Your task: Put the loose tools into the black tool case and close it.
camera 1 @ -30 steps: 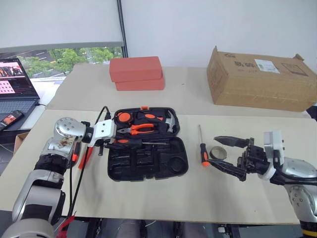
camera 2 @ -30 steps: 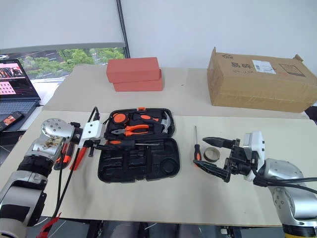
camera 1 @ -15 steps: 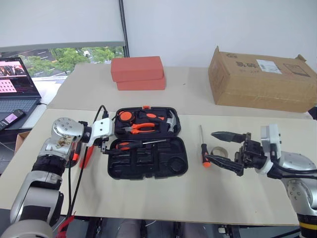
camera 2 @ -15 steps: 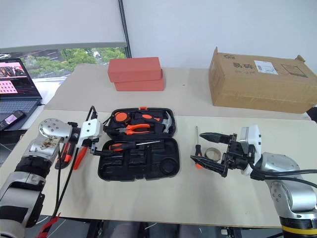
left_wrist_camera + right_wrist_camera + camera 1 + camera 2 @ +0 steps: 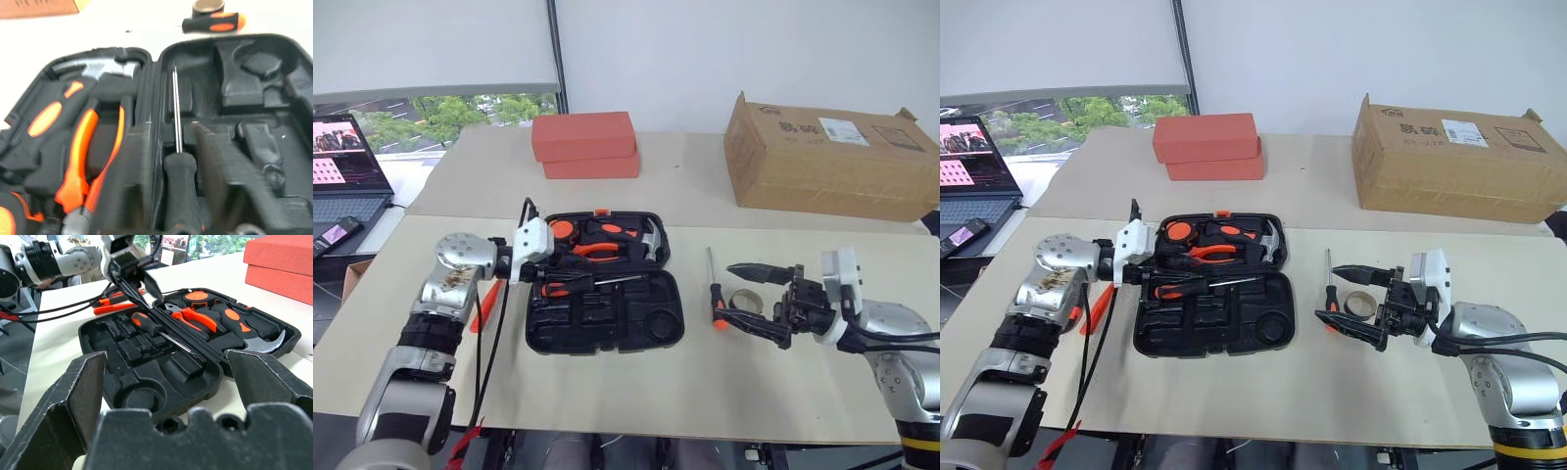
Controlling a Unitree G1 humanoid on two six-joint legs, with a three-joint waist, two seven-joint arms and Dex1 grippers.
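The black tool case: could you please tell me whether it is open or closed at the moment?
Open. The black tool case lies flat with both halves spread on the table, showing the pliers and hammer in the far half.

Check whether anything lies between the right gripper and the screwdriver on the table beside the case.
The tape ring does. The right gripper stands open just right of the screwdriver, with only the tape ring lying between them.

A plain white wall runs behind two pale beige worktops pushed together, a seam between them. To the left, a window under a half-lowered white blind shows green trees and daylight. A dark vertical pole edges the blind. A lit laptop sits on a side desk.
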